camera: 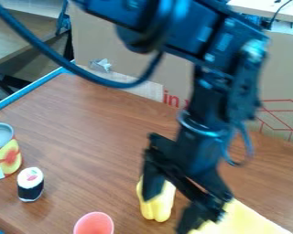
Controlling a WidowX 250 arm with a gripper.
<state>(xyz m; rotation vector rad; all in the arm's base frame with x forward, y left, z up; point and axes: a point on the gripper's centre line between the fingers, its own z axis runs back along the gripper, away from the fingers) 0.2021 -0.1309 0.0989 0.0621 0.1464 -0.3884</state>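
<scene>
Wooden tabletop [100,132], yellow lobed toy [162,208], partly behind spread pincer [167,213]

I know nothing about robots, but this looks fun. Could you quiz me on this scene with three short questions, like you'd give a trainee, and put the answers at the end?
1. Multiple choice: which of these is nearest the pincer?
A) the can
B) the yellow lobed object
C) the toy sushi roll

2. True or false: the pincer is shut, its two fingers pressed together.

3. Fill in the blank: the cup at the bottom edge of the picture is ____ in colour.

Key: 1. B; 2. False, the fingers are spread apart; 3. pink
</scene>
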